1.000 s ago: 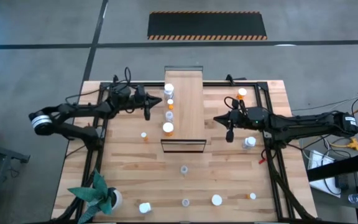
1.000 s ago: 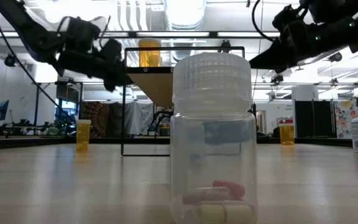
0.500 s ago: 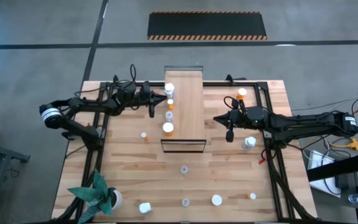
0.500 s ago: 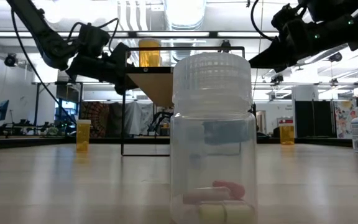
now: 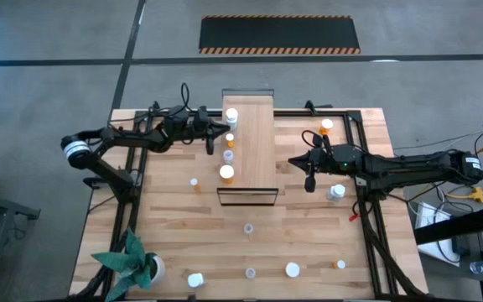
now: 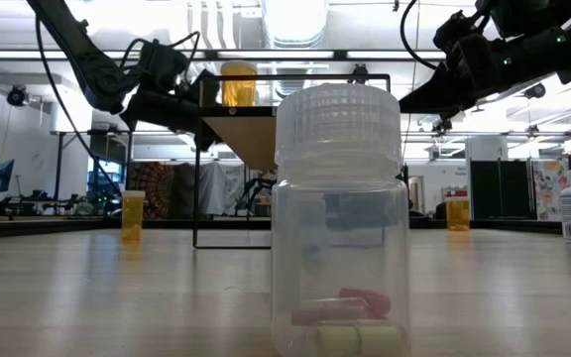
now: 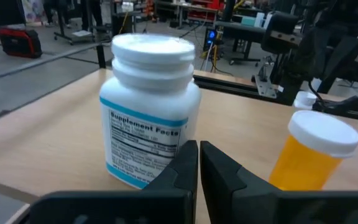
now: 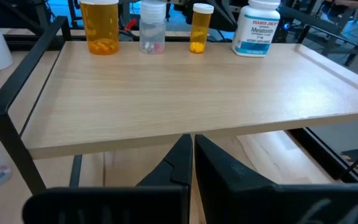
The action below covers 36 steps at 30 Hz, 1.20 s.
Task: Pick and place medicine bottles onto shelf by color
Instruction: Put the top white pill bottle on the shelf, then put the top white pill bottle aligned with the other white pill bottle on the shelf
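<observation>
The shelf (image 5: 254,143) stands mid-table, and four medicine bottles stand along its left edge: a white one (image 5: 231,115), a clear one (image 8: 152,28), a small orange one (image 5: 230,144) and a large orange one (image 5: 226,174). My left gripper (image 7: 199,152) is shut. It points level at the white bottle (image 7: 149,118), its tips right before the label. The orange bottle (image 7: 309,155) stands beside it. My right gripper (image 8: 191,146) is shut too and hangs off the shelf's right side (image 5: 292,159), holding nothing. My left gripper has its shut fingertips (image 7: 188,158) at the lower part of the white bottle's label (image 7: 135,155), coming level from the table's left side. I cannot tell whether they touch it. The bottle stands upright on the shelf board.
Loose bottles stand on the table: small orange (image 5: 195,182), clear (image 5: 247,227), clear (image 5: 250,272), white (image 5: 292,269), white (image 5: 195,279), orange (image 5: 340,264), white (image 5: 335,191), orange (image 5: 326,126). A potted plant (image 5: 137,264) stands near left. One clear bottle (image 6: 340,218) fills the low view.
My left gripper has moved toward the table's right, over the shelf's left edge and up to the white bottle, staying shut and level. My right arm has kept still.
</observation>
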Tool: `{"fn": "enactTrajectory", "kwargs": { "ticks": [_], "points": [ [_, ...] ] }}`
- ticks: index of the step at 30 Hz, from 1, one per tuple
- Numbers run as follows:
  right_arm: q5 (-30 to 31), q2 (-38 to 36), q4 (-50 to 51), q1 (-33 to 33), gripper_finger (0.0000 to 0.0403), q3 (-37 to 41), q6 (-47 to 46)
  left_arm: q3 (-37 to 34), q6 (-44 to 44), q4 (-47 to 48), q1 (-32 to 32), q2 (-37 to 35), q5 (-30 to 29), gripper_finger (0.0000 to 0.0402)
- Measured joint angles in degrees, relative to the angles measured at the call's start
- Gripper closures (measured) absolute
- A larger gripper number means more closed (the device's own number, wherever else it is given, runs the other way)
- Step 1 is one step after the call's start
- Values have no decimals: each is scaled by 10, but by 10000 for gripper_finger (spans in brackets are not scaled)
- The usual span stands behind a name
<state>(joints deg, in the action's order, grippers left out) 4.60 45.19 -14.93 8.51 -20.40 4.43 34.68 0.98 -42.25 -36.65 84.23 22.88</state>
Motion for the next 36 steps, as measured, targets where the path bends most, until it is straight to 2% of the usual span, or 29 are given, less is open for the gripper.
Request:
{"fn": "enactTrajectory", "kwargs": {
  "ticks": [10,16,23,26,33,36],
  "points": [
    [0,0,-3,0,394,0,0,-39,-4,-4,-24,-45,10,401],
    [2,-1,38,0,394,-24,-9,-67,-33,-9,-23,-88,54,401],
    [46,0,218,0,369,-111,-52,-125,-60,-39,-17,-159,55,401],
    [59,0,294,0,344,-138,-88,-160,-59,-94,-16,-180,55,401],
    [66,0,484,0,278,-211,-218,-197,-30,-101,-15,-218,56,401],
    [66,0,565,-8,248,-239,-273,-219,-30,-139,-10,-225,56,401]
  ]
}}
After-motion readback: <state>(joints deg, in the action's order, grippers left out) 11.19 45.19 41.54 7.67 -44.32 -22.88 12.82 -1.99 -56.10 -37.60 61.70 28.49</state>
